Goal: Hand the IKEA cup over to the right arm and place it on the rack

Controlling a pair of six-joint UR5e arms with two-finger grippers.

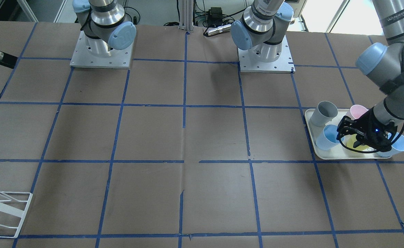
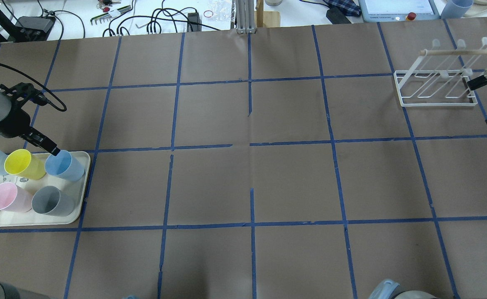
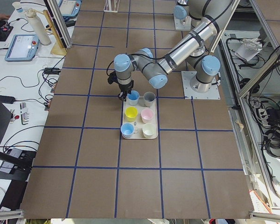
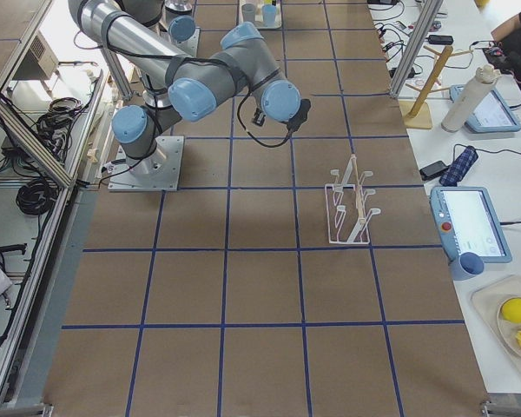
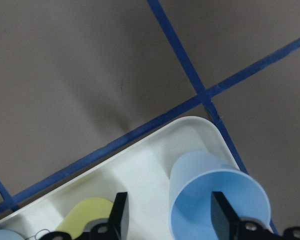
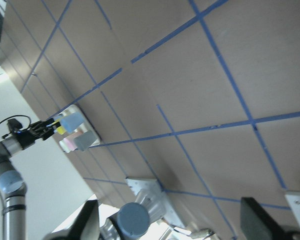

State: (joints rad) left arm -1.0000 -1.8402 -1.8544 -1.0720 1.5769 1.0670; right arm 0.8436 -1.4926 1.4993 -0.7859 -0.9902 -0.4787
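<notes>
Two fingers [image 5: 119, 216] of left gripper [image 5: 167, 220] apart, straddling IKEA cup [image 5: 200, 172] wall in tray [image 5: 140, 165]; right gripper [image 6: 175, 222] spread.

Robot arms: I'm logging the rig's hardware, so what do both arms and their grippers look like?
The left arm and right arm match: silver-grey tubes with pale blue round joint caps. A black cable and a white-lettered black band sit on the left arm. The left gripper and right gripper are black and two-fingered. The left one shows a small blue light.
</notes>
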